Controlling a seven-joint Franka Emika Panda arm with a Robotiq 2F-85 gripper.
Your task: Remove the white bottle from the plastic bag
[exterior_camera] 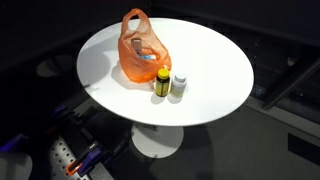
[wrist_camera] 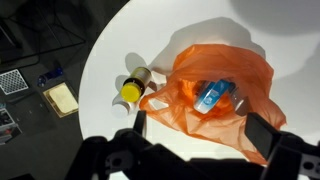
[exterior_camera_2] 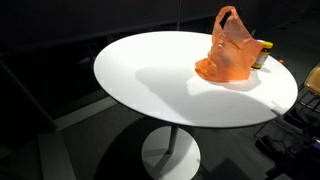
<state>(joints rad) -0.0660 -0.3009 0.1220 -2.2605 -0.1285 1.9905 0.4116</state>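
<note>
**A:** Step in hand?

**B:** Approach, by the look of it. End effector (wrist_camera: 197,122) poised over the orange plastic bag (wrist_camera: 215,70), fingers spread wide, gripping nothing.

**A:** And the white bottle (wrist_camera: 213,97)?

**B:** Inside the bag, lying on its side under the open mouth. White with a blue label, as far as the wrist view shows. Not yet touched.

**A:** Next move?

**B:** Probably straight down through the opening, lined up across the bottle's narrow side. Then closing on the bottle alone, not on the thin film, and lifting clear. Some risk of snagging a handle and dragging the whole bag along.

**A:** Counts?

**B:** One bag. One bottle seen within it; cannot tell about more beneath the folds. Two bottles outside, upright just beside the bag: one yellow-capped bottle (exterior_camera: 162,82) and one pale-capped bottle (exterior_camera: 179,85). One round white tabletop (exterior_camera: 220,70) under everything.
</note>
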